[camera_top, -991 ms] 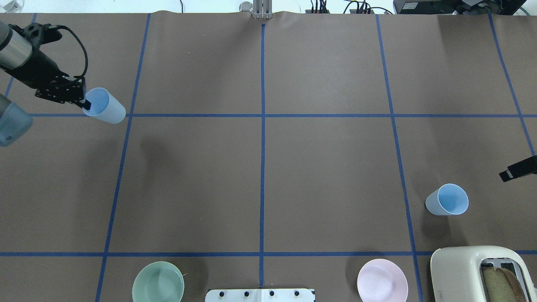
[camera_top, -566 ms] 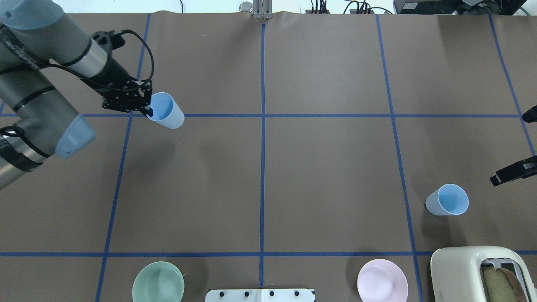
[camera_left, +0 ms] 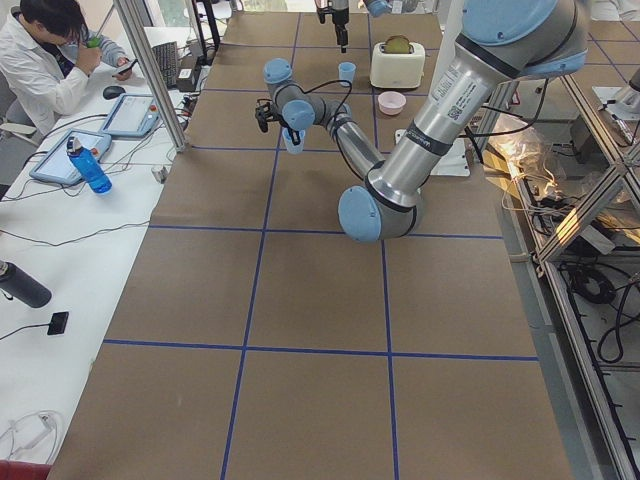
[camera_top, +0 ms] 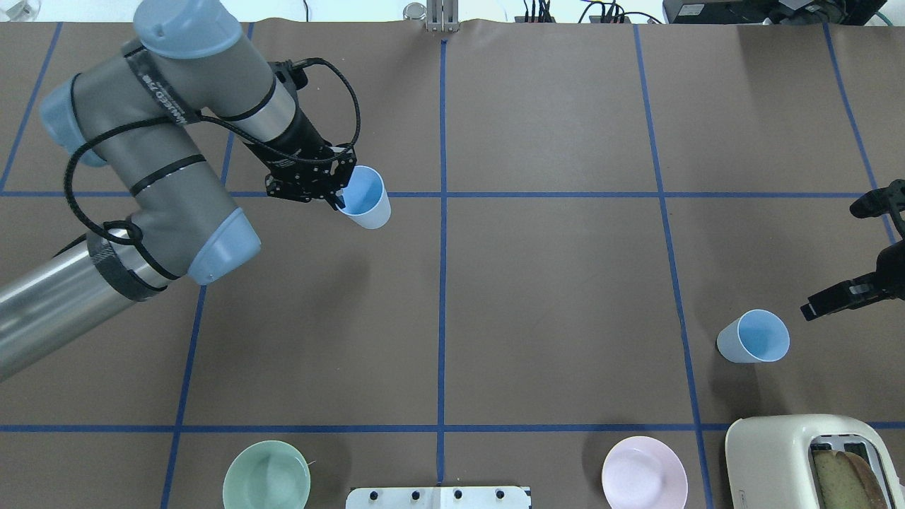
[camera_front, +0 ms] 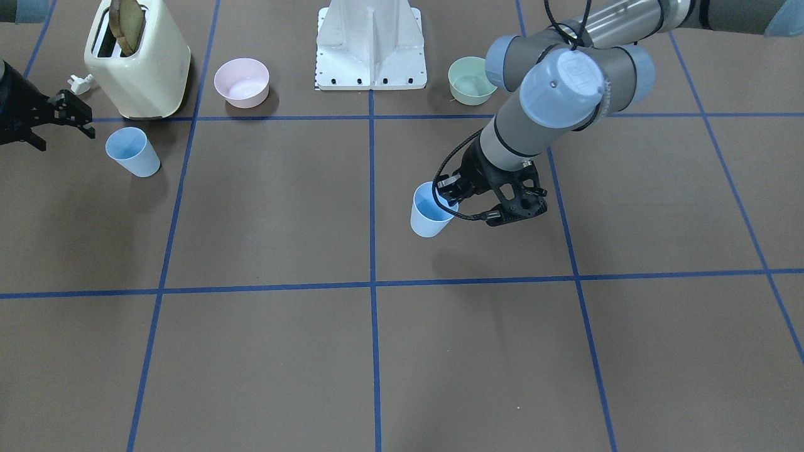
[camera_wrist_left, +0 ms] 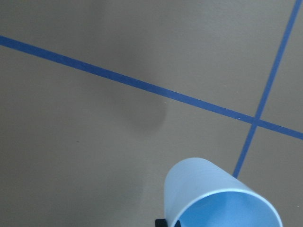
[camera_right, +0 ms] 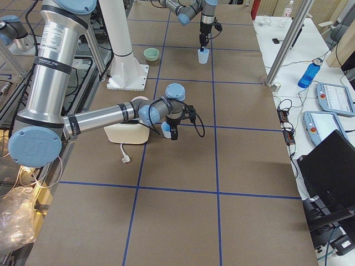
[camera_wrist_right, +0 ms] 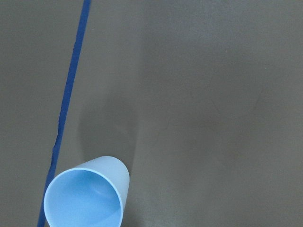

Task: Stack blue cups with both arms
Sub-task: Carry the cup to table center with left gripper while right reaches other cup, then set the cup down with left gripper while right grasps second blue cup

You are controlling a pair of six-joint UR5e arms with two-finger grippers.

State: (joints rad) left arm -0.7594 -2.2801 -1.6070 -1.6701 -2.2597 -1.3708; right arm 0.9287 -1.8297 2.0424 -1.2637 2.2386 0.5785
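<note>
One blue cup (camera_top: 366, 203) hangs above the table left of centre. My left gripper (camera_top: 338, 200) is shut on its rim, one finger inside. It also shows in the front view (camera_front: 429, 216) and the left wrist view (camera_wrist_left: 213, 198). The other blue cup (camera_top: 755, 337) stands upright on the table at the right, and shows in the front view (camera_front: 132, 151) and the right wrist view (camera_wrist_right: 87, 198). My right gripper (camera_top: 841, 258) is open and empty, just right of that cup and apart from it.
A cream toaster (camera_top: 806, 459) with bread stands at the near right corner. A pink bowl (camera_top: 644, 472) and a pale green bowl (camera_top: 266, 475) sit along the near edge, beside the white base pedestal (camera_front: 370, 47). Blue tape lines grid the brown table.
My left arm has carried its cup from the far left edge rightward toward the centre line. My right gripper has come in from the right edge toward the standing cup.
</note>
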